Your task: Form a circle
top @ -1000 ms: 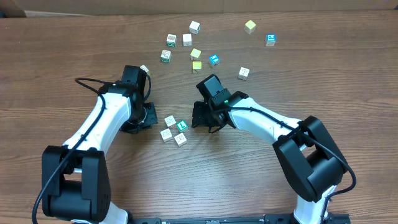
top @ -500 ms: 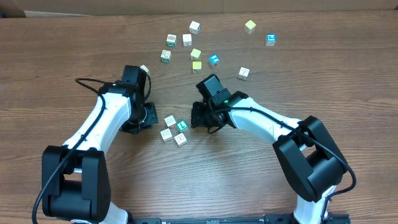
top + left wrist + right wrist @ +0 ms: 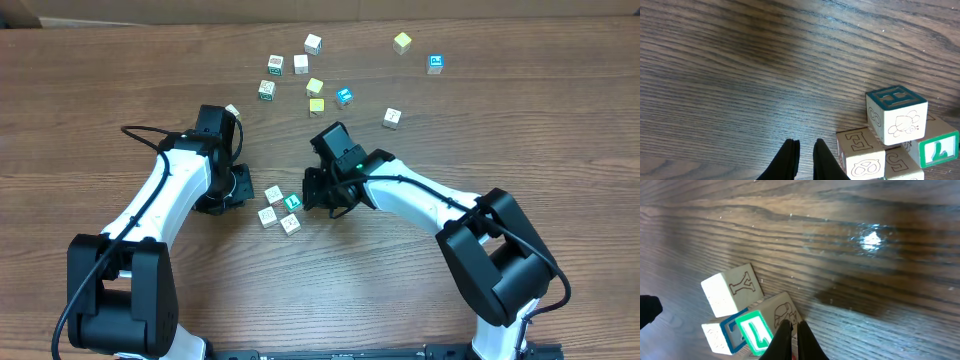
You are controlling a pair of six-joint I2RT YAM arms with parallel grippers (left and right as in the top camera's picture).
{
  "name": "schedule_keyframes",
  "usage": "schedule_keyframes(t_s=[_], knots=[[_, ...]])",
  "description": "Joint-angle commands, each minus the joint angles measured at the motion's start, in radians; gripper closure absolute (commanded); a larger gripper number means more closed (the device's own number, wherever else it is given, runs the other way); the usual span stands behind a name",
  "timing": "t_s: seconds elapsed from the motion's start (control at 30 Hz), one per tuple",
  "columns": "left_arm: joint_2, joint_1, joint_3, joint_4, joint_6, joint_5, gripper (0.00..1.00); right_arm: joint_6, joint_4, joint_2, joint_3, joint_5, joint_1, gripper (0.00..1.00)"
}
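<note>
The circle is a tight cluster of small whitish printed cubes, one of them green-faced, lying between my two arms. In the left wrist view I see its teal H cube, E cube and green L cube. My left gripper is shut on nothing, just left of the E cube. My right gripper is shut too, with its tips against the side of the green L cube. A Y cube lies beyond that one.
Several loose cubes lie scattered at the back of the wooden table: white, yellow, blue, another blue and a white one. One small cube sits beside the left arm.
My right gripper has crept a little to the left, up against the cluster. The left arm and the cubes have stayed put.
</note>
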Motion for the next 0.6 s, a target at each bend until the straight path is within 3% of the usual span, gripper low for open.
schedule_keyframes(t_s=[0.0, 0.57], knots=[[0.005, 0.004, 0.018, 0.001, -0.017, 0.011, 0.91, 0.004, 0.011, -0.025, -0.005, -0.005, 0.007, 0.96], [0.005, 0.004, 0.018, 0.001, -0.017, 0.011, 0.91, 0.004, -0.002, -0.025, -0.005, -0.004, 0.017, 0.96]])
